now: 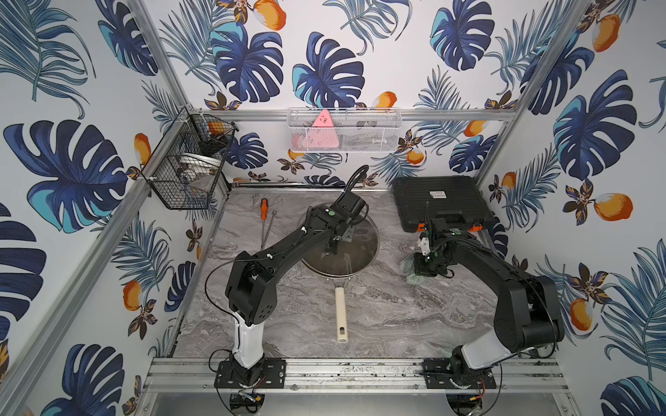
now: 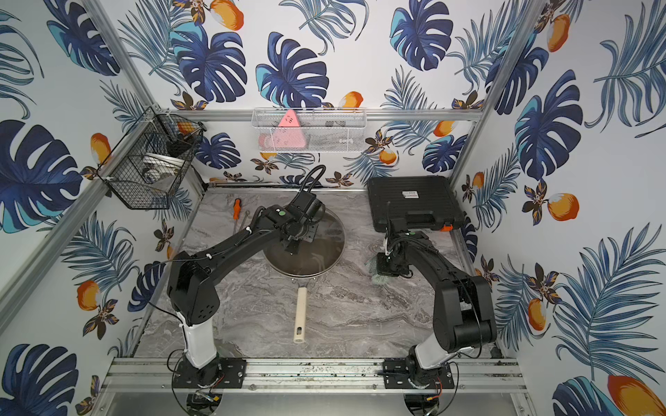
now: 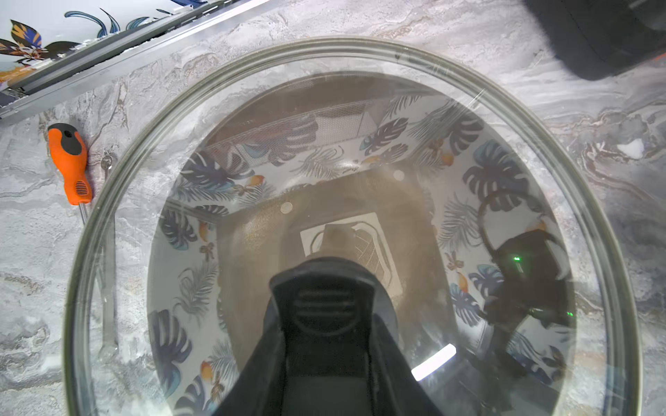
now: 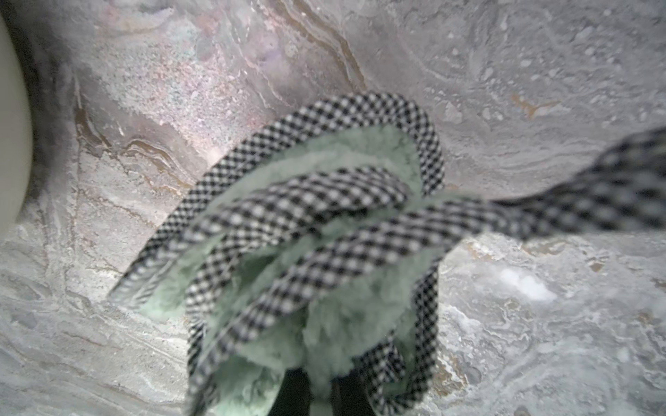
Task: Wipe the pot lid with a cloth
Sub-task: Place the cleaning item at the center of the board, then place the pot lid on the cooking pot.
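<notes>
Mint cloth (image 4: 324, 324) in closed right gripper (image 4: 320, 394); pot lid (image 3: 360, 119) seemingly in left gripper (image 3: 326, 342)

The pot lid (image 3: 324, 162) is glossy glass, the cloth (image 4: 342, 151) fluffy fabric.

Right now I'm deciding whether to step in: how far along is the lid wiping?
Done: the left gripper is clamped on the handle of the pot lid, and the right gripper has the cloth bunched up. In hand: the cloth is beside the pan, apart from the lid. Left: let go of cloth, then lid.
</notes>
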Controlling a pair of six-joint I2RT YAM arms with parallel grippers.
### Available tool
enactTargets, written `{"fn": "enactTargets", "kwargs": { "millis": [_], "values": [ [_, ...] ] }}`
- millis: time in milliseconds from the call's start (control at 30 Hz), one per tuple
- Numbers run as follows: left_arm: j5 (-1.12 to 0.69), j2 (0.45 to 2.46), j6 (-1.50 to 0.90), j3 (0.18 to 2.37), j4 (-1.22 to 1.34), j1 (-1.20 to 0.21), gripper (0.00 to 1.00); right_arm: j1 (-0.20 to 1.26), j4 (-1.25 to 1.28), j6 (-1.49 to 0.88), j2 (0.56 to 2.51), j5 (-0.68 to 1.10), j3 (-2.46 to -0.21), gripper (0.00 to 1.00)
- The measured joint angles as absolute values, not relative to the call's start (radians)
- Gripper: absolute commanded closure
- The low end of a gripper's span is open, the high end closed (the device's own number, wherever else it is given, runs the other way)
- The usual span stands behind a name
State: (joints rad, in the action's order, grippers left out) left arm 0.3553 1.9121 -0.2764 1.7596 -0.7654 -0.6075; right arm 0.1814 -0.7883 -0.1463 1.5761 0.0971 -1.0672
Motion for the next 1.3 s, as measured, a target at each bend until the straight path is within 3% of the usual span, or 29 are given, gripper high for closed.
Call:
{"fn": "enactTargets", "kwargs": {
  "millis": [133,467,567,633,667,700,1300],
  "values": [
    [0.354,1.912,-0.289,1.744,-0.735,-0.603,1.0,0.181,-0.785,-0.149,1.592,0.088,-1.065,0.87],
    [0.321,1.937,-0.315,1.736,-0.712,-0.598,1.0,0.181,-0.776,-0.149,1.592,0.087,-1.063,0.78],
    [0.315,1.937,-0.319,1.727,-0.706,-0.597,1.0,0.181,-0.776,-0.152,1.594,0.087,-1.063,0.59],
    [0.313,1.938,-0.322,1.721,-0.702,-0.597,1.0,0.181,-0.776,-0.149,1.599,0.087,-1.063,0.53],
    [0.313,1.938,-0.323,1.72,-0.703,-0.597,1.0,0.181,-0.776,-0.15,1.602,0.088,-1.063,0.3],
    [0.311,1.938,-0.323,1.719,-0.704,-0.597,1.0,0.181,-0.776,-0.152,1.604,0.088,-1.063,0.01],
    [0.331,1.921,-0.367,1.662,-0.673,-0.596,1.0,0.181,-0.776,-0.15,1.573,0.068,-1.066,0.0]
  ]
}}
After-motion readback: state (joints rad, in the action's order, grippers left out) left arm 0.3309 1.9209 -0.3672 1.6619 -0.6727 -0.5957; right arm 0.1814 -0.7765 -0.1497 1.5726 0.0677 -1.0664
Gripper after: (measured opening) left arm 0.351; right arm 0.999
